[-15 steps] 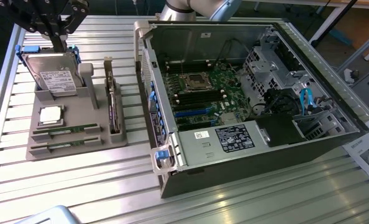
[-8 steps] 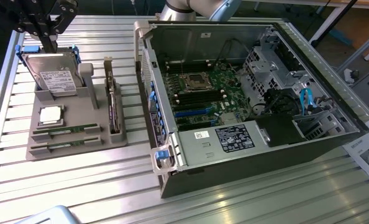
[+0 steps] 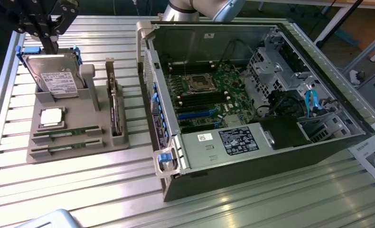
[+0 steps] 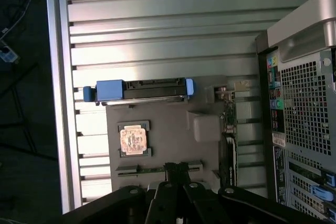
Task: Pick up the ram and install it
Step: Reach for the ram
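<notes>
The black claw (image 3: 49, 46) has its tips pressed together and holds nothing. It hangs in the air over a grey plastic tray (image 3: 79, 156).

At the tray's end farthest from the claw, a silver box-shaped hard drive (image 3: 58, 78) leans in its stand, with blue plastic clips on its sides. It has a white label, but the writing is too small to read.

A bit nearer the claw, a square silver chip (image 3: 51, 117) lies flat in the tray. Past the chip lies a long thin green ram stick (image 3: 67, 131), flat in its slot. A second ram stick (image 3: 64, 149), just like it, lies in the next slot, at the tray's end nearest the claw. In the wrist view the claw (image 4: 176, 167) lines up with the first ram stick (image 4: 147, 170), but does not touch it.

A big dark card (image 3: 116, 111) stands on its edge along the side of the tray.

The tray sits on a ridged silver metal worktop (image 3: 60, 190).

Well away from the claw, past the card, a big dark computer case (image 3: 187, 42) lies open. Inside it are a green board (image 3: 206, 95) and a black label with white print (image 3: 238, 140), too small to read. A little white sticker (image 3: 204, 137) sits beside that label.
</notes>
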Tool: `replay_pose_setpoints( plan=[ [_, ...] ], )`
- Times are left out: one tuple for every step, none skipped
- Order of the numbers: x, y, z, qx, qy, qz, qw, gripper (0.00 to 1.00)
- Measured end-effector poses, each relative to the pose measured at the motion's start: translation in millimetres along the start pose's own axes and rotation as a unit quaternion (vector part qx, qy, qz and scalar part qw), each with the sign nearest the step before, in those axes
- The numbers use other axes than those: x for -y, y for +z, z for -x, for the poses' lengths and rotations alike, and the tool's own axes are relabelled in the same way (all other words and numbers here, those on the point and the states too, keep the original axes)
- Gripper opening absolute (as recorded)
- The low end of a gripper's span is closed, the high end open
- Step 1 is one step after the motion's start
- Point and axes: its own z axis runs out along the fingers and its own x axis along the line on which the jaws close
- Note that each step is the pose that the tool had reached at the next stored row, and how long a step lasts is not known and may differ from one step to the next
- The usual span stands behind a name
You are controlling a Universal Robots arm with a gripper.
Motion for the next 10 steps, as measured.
replay_pose_setpoints(
  plan=[
    [0.4,0.0,0.0,0.0,0.0,0.0,1.0,0.1],
    [1.3,-0.1,0.2,0.0,0.0,0.0,1.0,0.1],
    [2.1,0.0,0.3,0.0001,0.0,0.0,1.0,0.1],
    [2.7,-0.1,0.3,0.0,0.0,0.0,1.0,0.1],
    [3.9,-0.2,0.4,0.0,0.0,0.0,1.0,0.1],
    [5.0,-0.2,0.5,0.0,0.0,0.0,1.0,0.1],
    [6.1,-0.3,0.6,0.0,0.0,0.0,1.0,0.1],
    [7.9,-0.3,0.7,0.0,0.0,0.0,1.0,0.1],
    [11.0,-0.5,1.0,0.0,0.0,0.0,1.0,0.1],
    [13.4,-0.6,1.1,0.0,0.0,0.0,1.0,0.1]
  ],
)
